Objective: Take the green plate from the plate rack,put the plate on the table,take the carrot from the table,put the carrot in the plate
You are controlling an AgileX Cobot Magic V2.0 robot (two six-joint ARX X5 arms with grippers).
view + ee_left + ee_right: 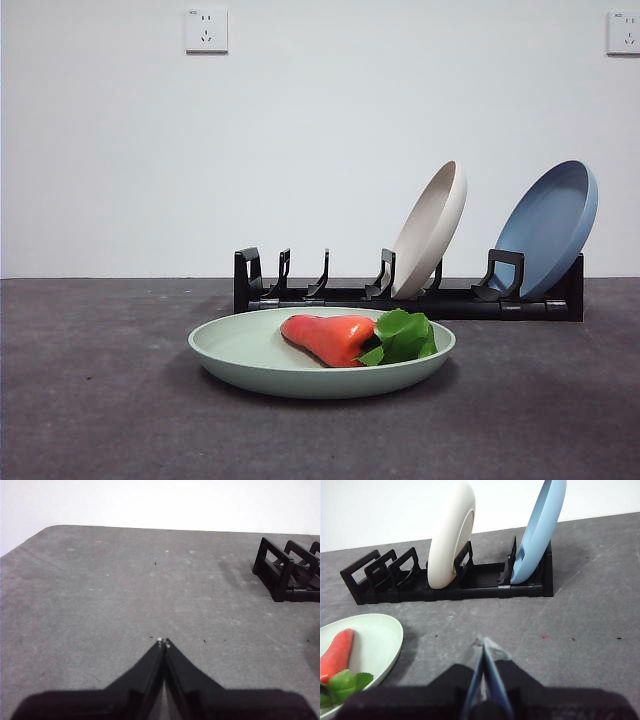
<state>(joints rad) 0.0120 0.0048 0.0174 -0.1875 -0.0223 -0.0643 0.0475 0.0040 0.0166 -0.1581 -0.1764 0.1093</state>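
Observation:
The green plate (250, 355) lies flat on the table (90, 400) in front of the plate rack (330, 295). The carrot (330, 337) lies in the plate with its green leaves to the right. The right wrist view shows the plate (375, 640) and carrot (337, 652) off to one side of my right gripper (484, 641), which is shut and empty above the table. My left gripper (163, 641) is shut and empty over bare table, with the rack's end (285, 570) at the edge of its view. Neither arm shows in the front view.
A beige plate (432, 230) and a blue plate (550, 225) lean in the rack's right-hand slots; they also show in the right wrist view, beige (450, 535) and blue (540, 527). The rack's left slots hold nothing. A white wall stands behind.

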